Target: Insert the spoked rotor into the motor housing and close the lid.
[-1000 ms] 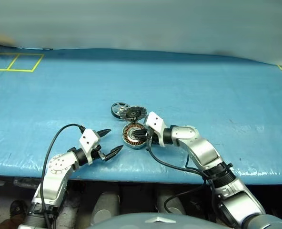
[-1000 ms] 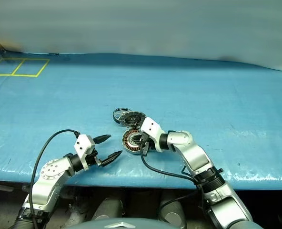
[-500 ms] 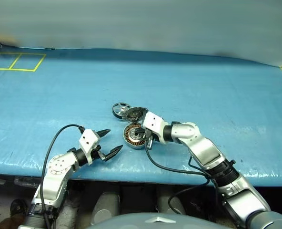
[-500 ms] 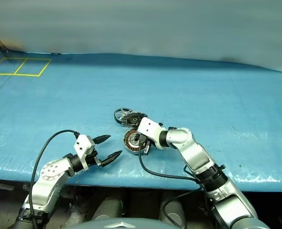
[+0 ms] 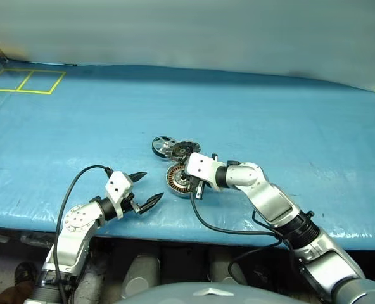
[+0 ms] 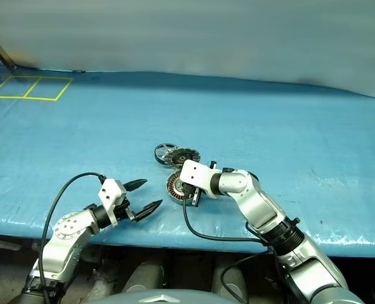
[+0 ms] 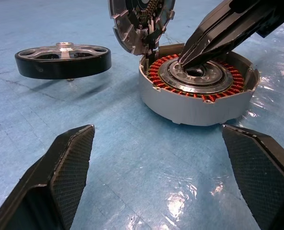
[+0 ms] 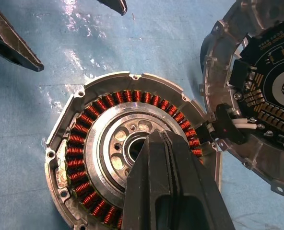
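Rotor: lying flat on the counter, off to the far side of the right pincer, not in the housing yet.
Housing: right pincer's closed tips poke at its centre hole.
Lid: tilted up, leaning on the housing rim.
Left pincer: wide open, empty, hovering near.
Tip: I'd back the right pincer out of the hole, then grab the rotor by its rim and lower it level so the hub lines up.

Both my arms reach in from the bench's near edge.
Left gripper jaws spread wide; right gripper jaws pinched together, angled downward.
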